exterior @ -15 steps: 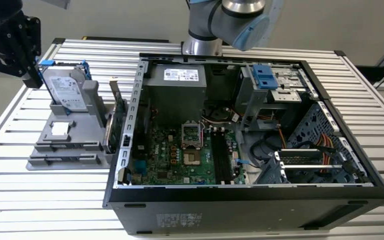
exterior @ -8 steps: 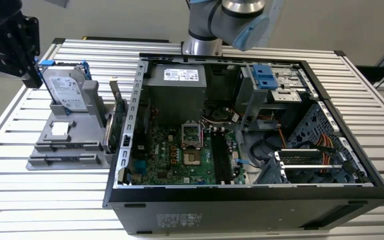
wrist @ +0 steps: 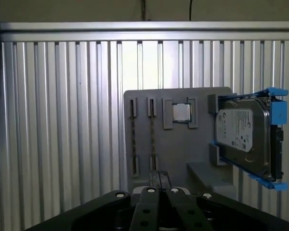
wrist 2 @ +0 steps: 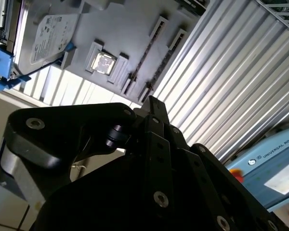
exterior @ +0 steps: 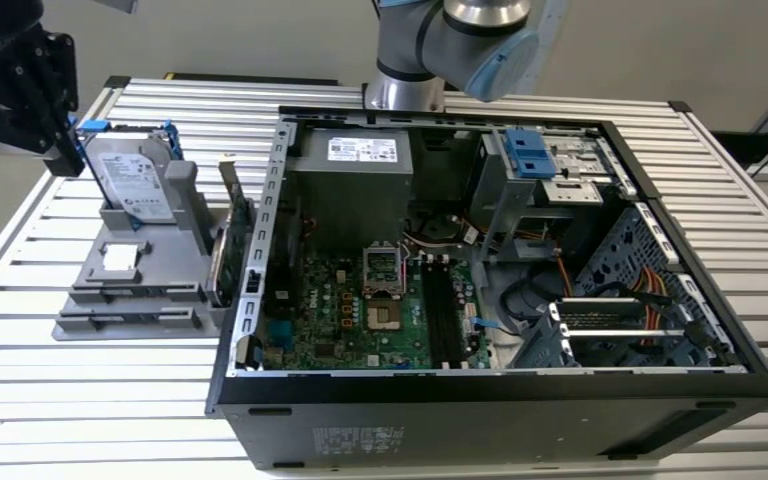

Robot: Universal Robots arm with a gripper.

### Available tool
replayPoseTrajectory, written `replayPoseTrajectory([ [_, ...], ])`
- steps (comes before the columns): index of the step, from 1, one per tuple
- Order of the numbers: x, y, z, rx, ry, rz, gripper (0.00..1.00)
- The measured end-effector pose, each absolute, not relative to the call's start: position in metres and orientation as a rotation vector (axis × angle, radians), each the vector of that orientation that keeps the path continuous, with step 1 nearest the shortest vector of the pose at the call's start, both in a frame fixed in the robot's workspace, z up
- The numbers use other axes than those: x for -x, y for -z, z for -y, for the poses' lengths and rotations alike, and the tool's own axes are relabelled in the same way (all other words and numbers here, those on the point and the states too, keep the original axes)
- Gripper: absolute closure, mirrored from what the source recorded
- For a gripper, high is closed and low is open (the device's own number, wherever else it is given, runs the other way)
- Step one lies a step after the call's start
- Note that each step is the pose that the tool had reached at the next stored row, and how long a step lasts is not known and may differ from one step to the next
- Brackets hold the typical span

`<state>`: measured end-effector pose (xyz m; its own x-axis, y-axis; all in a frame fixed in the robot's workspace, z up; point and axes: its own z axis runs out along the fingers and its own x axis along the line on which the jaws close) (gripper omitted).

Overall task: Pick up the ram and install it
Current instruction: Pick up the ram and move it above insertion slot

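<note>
You are looking at a slatted table (exterior: 704, 180) carrying an open computer case (exterior: 491, 420). A grey fixture (exterior: 117, 325) is lying just beside it on the exterior view's left, with a hard drive (exterior: 133, 180) leaning in it. The gripper (wrist: 159, 179) is hanging above the fixture's near end, its fingers pressed together and gripping nothing I can see. In the first wrist view, two long slots (wrist: 151, 134) are running lengthwise away from the fingertips, roughly in line with the fingers' seam. Each is showing a thin dark line, and I cannot tell whether either is the ram standing on edge. In the exterior view those slots are sitting at the fixture's near end, so the gripper is standing high above them and farther again from the motherboard's black slots (exterior: 438, 315) inside the case.
</note>
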<state>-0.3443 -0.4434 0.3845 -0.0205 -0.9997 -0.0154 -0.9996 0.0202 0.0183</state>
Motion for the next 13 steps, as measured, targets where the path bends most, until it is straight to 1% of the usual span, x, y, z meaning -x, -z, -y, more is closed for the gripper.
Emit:
replayPoseTrajectory([
  [13, 0.3443, -0.3843, 0.4434, -2.239, 0.037, 2.200, 1.00],
])
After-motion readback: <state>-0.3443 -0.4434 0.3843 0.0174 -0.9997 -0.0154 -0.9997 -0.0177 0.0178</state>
